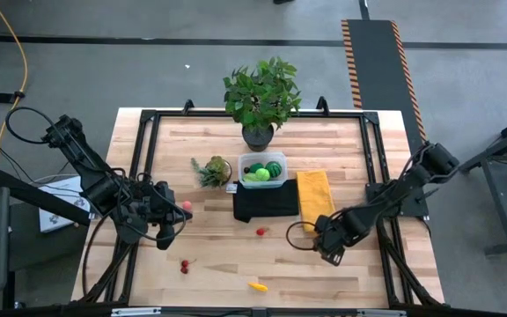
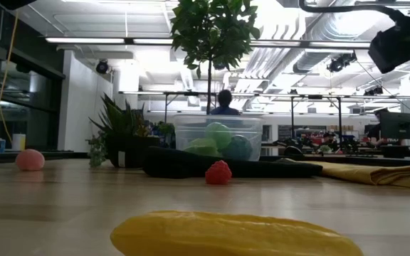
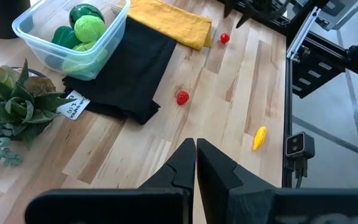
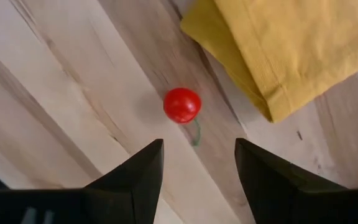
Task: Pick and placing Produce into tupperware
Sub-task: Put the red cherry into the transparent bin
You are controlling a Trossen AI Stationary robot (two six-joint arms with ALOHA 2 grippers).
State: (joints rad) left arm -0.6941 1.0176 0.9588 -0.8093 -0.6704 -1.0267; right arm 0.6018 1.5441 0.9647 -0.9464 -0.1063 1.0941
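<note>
The tupperware (image 1: 263,169) is a clear box on the black cloth's far edge, with dark and light green produce (image 3: 82,22) inside. Loose on the wood lie a red berry (image 1: 260,232), two cherries (image 1: 184,265), a yellow piece (image 1: 257,285) and a pink ball (image 1: 186,205). My right gripper (image 4: 197,155) points down, open, over a single red cherry (image 4: 182,104) by the yellow cloth's near corner (image 4: 272,106); the fingers stand clear of it. My left gripper (image 3: 196,152) hangs shut above the table's left side, next to the pink ball.
A black cloth (image 1: 265,201) and a yellow cloth (image 1: 315,198) lie side by side at mid-table. A small spiky plant (image 1: 212,169) stands left of the box, a big leafy potted plant (image 1: 260,99) behind it. A black frame (image 1: 139,167) runs along the table's edges.
</note>
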